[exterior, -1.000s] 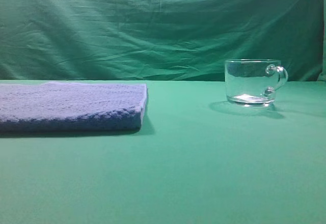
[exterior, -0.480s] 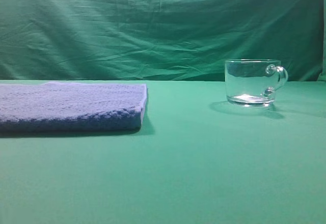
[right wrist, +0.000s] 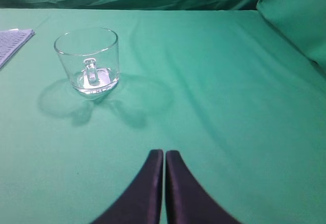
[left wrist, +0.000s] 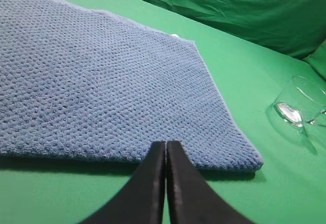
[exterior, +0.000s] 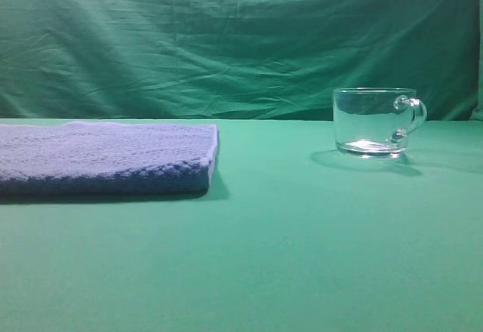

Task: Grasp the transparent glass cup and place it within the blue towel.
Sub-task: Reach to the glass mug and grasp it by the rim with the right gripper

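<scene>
Clear squat glass cup stands untouched, well right of flat blue terry towel; left gripper, right gripper both clenched, empty. Grasp, placement remain.

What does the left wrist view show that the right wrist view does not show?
Only the left wrist view shows most of the blue towel's textured top and the left end effector, shut, just before the towel's near edge. Only the right wrist view shows the transparent glass cup entire, upright, handle facing the camera, and the right end effector, shut. Both show the green cloth, cup and towel.
</scene>
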### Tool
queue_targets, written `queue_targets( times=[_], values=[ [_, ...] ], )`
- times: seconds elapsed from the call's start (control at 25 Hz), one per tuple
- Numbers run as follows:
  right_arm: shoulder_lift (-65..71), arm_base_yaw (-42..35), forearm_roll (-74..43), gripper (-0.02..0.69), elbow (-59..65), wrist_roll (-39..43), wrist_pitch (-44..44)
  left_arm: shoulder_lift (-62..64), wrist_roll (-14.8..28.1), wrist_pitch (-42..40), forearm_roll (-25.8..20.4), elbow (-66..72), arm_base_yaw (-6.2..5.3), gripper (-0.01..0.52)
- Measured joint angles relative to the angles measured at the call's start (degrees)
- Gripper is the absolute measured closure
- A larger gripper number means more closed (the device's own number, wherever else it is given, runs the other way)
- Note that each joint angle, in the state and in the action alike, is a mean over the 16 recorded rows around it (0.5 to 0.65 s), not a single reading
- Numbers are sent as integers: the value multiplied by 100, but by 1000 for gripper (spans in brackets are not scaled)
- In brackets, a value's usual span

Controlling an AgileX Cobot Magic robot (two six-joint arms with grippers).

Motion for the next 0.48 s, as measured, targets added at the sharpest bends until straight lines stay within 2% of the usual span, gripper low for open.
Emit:
queue_targets(
  times=[0.48],
  values=[
    [61, 0, 596, 665, -114, -21, -802, 0, 0, 0, 0, 0, 0, 514]
  ],
)
